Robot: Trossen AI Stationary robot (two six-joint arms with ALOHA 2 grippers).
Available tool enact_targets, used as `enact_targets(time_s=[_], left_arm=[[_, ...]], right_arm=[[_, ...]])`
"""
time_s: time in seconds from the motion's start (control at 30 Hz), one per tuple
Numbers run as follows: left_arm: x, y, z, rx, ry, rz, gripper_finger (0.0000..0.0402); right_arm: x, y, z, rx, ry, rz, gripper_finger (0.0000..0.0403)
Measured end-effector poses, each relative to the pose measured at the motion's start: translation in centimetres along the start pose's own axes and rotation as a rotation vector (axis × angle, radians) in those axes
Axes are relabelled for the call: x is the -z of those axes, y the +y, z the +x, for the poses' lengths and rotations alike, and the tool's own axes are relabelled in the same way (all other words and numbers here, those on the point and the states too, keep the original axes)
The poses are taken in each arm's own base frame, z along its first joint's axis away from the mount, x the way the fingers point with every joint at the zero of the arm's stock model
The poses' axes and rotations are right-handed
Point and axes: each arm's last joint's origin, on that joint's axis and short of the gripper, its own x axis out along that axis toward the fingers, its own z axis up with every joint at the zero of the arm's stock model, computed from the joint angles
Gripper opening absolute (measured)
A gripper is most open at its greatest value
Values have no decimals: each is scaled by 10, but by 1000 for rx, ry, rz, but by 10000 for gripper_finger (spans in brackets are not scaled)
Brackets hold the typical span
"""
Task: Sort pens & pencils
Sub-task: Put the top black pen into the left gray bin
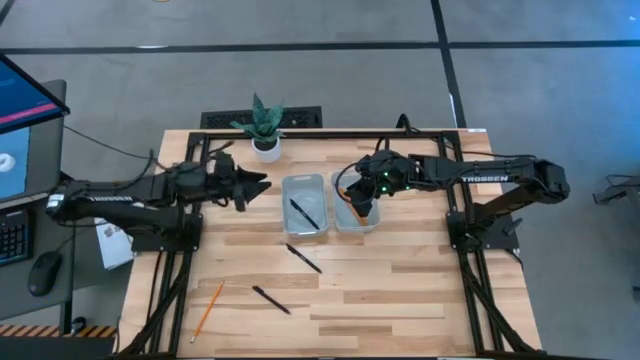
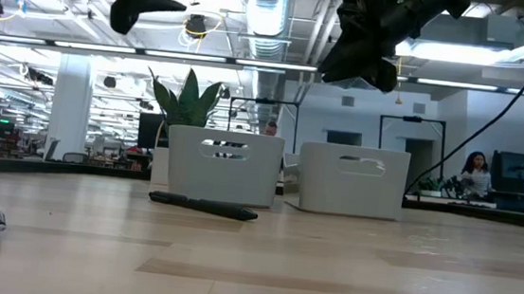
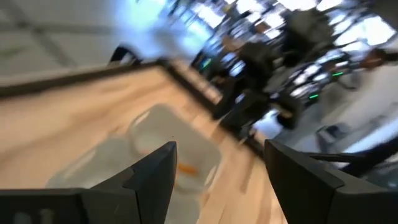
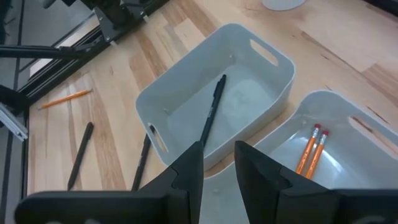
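Note:
Two white bins stand side by side mid-table. The left bin holds one black pen, lying on its floor. In the right bin two orange pencils lie together. Two more pens and one pencil lie flat on the wood nearer the front. My right gripper hovers over the right bin, its fingers a little apart with nothing between them. Left of the bins, my left gripper is raised and partly open, pointing toward them.
A potted plant stands at the far edge behind the left bin. Black frame rails run along both sides of the table. Bare wood lies in front of the bins and at the right front.

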Motion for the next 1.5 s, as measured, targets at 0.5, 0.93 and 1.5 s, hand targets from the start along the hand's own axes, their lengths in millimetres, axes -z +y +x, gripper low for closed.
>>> enact_targets(time_s=[0.5, 0.93, 1.5], left_arm=[[-4, -50, 52, -370, 399, -62, 233], [3, -87, 61, -272, 481, 21, 233], [33, -111, 35, -273, 518, 107, 233]], right_arm=[[2, -1, 0, 8, 16, 1, 113], [9, -4, -1, 45, 96, 7, 113], [11, -1, 0, 45, 97, 181, 113]])
